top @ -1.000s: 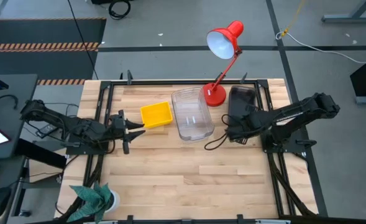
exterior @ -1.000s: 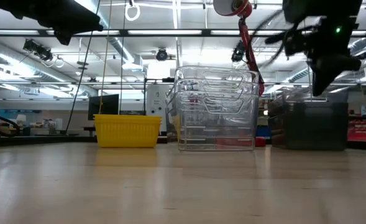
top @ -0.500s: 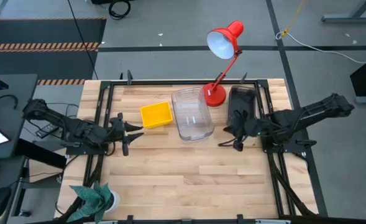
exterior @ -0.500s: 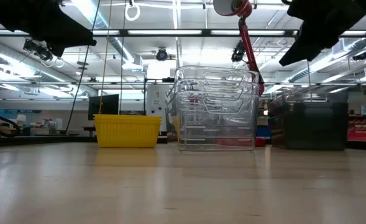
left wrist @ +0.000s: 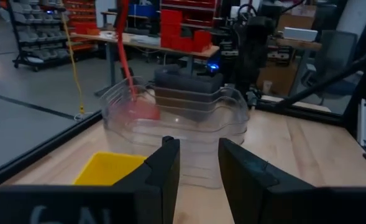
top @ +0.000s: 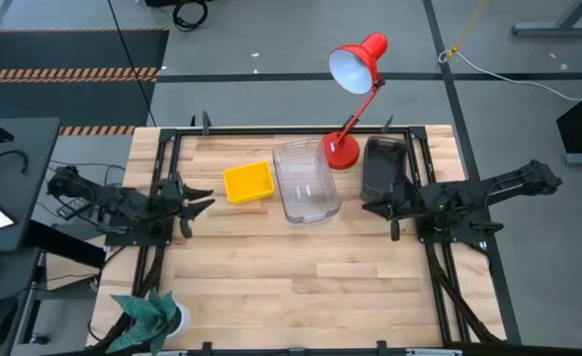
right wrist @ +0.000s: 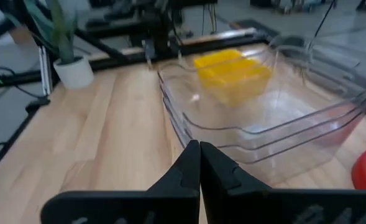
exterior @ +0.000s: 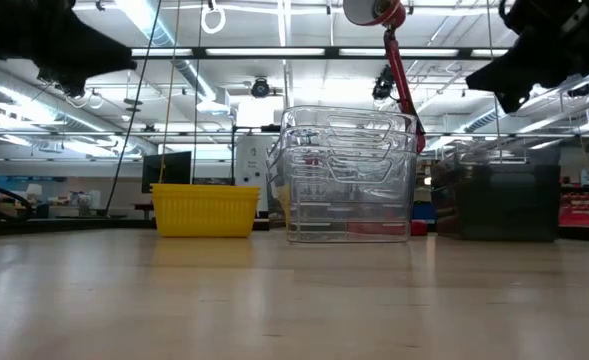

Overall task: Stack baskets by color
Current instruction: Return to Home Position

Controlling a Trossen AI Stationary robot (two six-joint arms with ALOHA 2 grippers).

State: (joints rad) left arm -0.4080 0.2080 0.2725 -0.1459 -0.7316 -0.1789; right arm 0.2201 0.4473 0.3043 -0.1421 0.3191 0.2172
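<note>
A yellow basket (top: 248, 183) rests on its base on the table, with a stack of nested clear baskets (top: 305, 181) to its right. Further right, the dark grey baskets (top: 382, 166) sit beside the red lamp's base. My left gripper (top: 200, 205) hovers near the table's left edge, level and pointing at the yellow basket. It is open with nothing between its fingers (left wrist: 170, 168). My right gripper (top: 372, 208) hovers in front of the grey baskets, pointing toward the clear stack (right wrist: 263, 118). It is shut (right wrist: 199, 149) and holds nothing.
A red desk lamp (top: 355, 69) stands on its base (top: 342, 150) between the clear and grey baskets at the far edge. A potted plant (top: 147, 316) sits at the near left corner. Black frame rails (top: 162, 168) run along the table's sides. Bare wood lies in front of the baskets.
My left gripper has drawn back toward the table's left edge, away from the yellow basket. My right gripper has pulled back toward the right edge and tipped up from pointing down to nearly level. The baskets have stayed where they were.
</note>
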